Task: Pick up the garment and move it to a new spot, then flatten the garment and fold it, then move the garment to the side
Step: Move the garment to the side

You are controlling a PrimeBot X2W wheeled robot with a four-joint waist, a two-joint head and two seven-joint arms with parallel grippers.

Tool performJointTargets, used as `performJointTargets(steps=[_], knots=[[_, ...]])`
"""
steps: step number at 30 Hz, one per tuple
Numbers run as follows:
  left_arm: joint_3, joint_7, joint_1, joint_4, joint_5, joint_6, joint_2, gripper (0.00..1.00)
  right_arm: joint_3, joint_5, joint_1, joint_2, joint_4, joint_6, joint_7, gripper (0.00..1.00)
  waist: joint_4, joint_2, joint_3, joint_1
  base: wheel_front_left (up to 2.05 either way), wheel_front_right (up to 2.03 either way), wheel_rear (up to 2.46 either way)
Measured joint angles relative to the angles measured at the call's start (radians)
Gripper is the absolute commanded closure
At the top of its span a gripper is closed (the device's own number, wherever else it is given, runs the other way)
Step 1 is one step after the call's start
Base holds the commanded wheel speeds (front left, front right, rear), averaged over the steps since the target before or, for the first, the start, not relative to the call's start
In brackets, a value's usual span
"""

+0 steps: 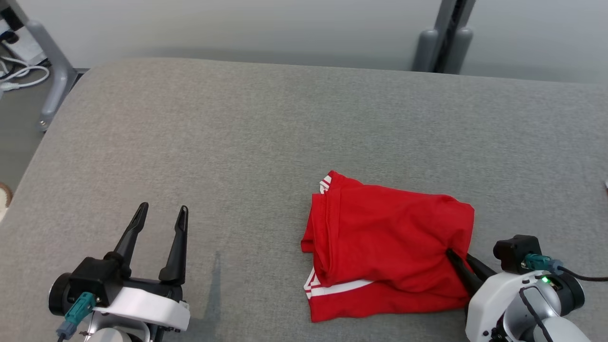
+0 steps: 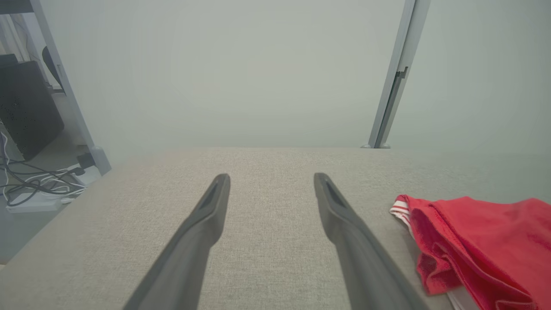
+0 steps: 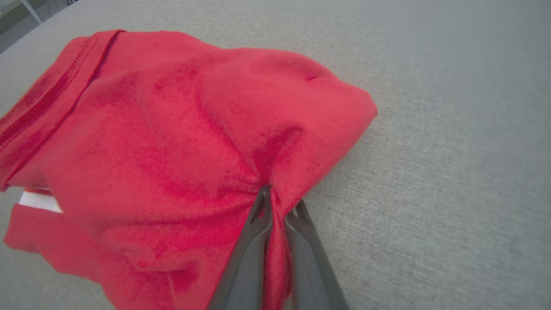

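Observation:
The garment [image 1: 389, 247] is a red piece with white stripes, lying folded on the grey table's near right part; the left wrist view catches its edge [image 2: 482, 241] at lower right. My right gripper [image 1: 453, 256] is shut on a pinch of red cloth at the garment's right edge, and the right wrist view shows the fabric [image 3: 181, 142] puckering into the closed fingers [image 3: 280, 206]. My left gripper [image 1: 161, 213] stands open at the near left, well apart from the garment, with bare table between its fingers [image 2: 271, 181].
The grey padded table [image 1: 237, 142] stretches wide behind and left of the garment. Grey frame posts [image 1: 444, 38] stand past the far edge. Off the left edge sit a metal leg [image 1: 52, 66], cables [image 2: 34, 181] and a dark box [image 2: 26, 107].

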Motion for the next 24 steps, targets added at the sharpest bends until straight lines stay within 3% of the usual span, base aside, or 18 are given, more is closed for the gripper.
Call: performJointTargets(steps=[12,24], knots=[[0.010,0.004,0.041,-0.049,0.005,0.009,0.029,0.00,-0.001,-0.047,0.083,-0.086,-0.174,0.000,0.049,1.00,-0.208,0.0000,-0.033,0.0000,0.00,0.00,0.00],[0.007,0.031,0.035,-0.099,0.005,0.013,0.052,0.00,0.016,-0.055,0.045,-0.100,-0.216,0.000,0.029,1.00,-0.399,0.0000,-0.004,0.0000,0.00,0.00,0.00]])
